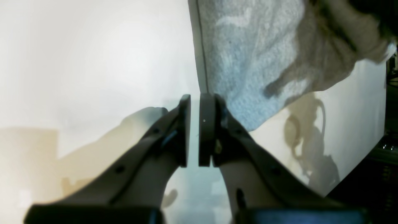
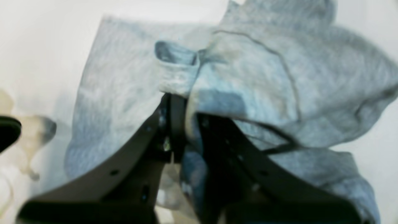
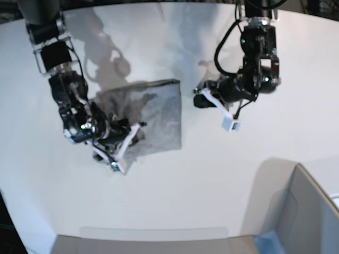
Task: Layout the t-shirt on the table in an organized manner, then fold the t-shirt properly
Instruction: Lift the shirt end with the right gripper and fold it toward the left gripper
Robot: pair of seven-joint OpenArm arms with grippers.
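Observation:
The light grey t-shirt [image 3: 159,114] lies partly spread on the white table [image 3: 212,180], bunched at its near-left corner. My right gripper [image 3: 117,157] is at that bunched corner. In the right wrist view the right gripper [image 2: 178,101] is shut on a fold of the t-shirt [image 2: 248,77], and cloth drapes over one finger. My left gripper [image 3: 231,125] hovers to the right of the shirt, clear of it. In the left wrist view the left gripper [image 1: 194,124] shows only a narrow empty gap between its pads, with the t-shirt's [image 1: 248,62] hemmed edge just beyond its tips.
A grey box-like bin [image 3: 310,211] stands at the near right corner. A pale strip [image 3: 153,241] runs along the table's near edge. The table's dark edge [image 1: 373,174] shows at the right of the left wrist view.

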